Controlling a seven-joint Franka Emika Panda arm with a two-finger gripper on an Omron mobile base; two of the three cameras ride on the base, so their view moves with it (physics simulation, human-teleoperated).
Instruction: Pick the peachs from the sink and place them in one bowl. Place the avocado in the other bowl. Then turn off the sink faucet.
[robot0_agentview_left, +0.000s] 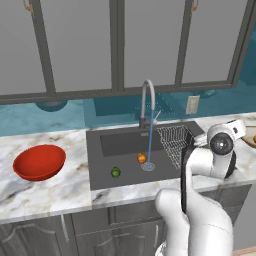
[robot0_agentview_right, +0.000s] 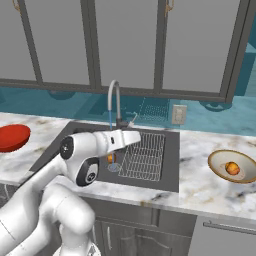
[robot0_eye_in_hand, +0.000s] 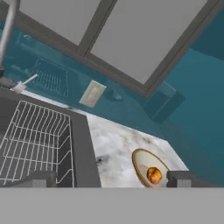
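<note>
The white arm rises from the base in front of the sink (robot0_agentview_left: 130, 145) and bends at its dark elbow joint over the sink's right part. Its end effector (robot0_eye_in_hand: 109, 178) shows in the hand view as two dark finger tips standing well apart with nothing between them, so it is spread and holds nothing.

Taking the sink as the landmark: this dark grey basin is sunk into the marbled desk (robot0_agentview_left: 45, 192). On the sink floor, toward its front, lies the avocado (robot0_agentview_left: 115, 172). A little farther back and to the right of it, a peach (robot0_agentview_left: 141, 158) lies just beside the round drain (robot0_agentview_left: 148, 166). A thin blue stream of water (robot0_agentview_left: 150, 145) falls from the spout onto the drain. The wire mesh rack (robot0_agentview_right: 142, 155) stands in the right part of the sink.

On the desk to the right of the sink, well apart from it, sits the tan bowl (robot0_agentview_right: 234, 166), and a second peach (robot0_agentview_right: 231, 168) lies inside it; the hand view shows the same bowl and fruit beyond the sink's right rim. On the desk to the left of the sink sits the red bowl (robot0_agentview_left: 39, 162), with nothing inside.

At the back rim of the sink stands the sink faucet (robot0_agentview_left: 146, 102), its arched spout reaching forward over the basin and its small lever angled up to the right. Behind the sink, a wall outlet (robot0_agentview_left: 192, 104) is set in the teal backsplash, and grey cabinet doors (robot0_agentview_left: 80, 45) hang above it.
</note>
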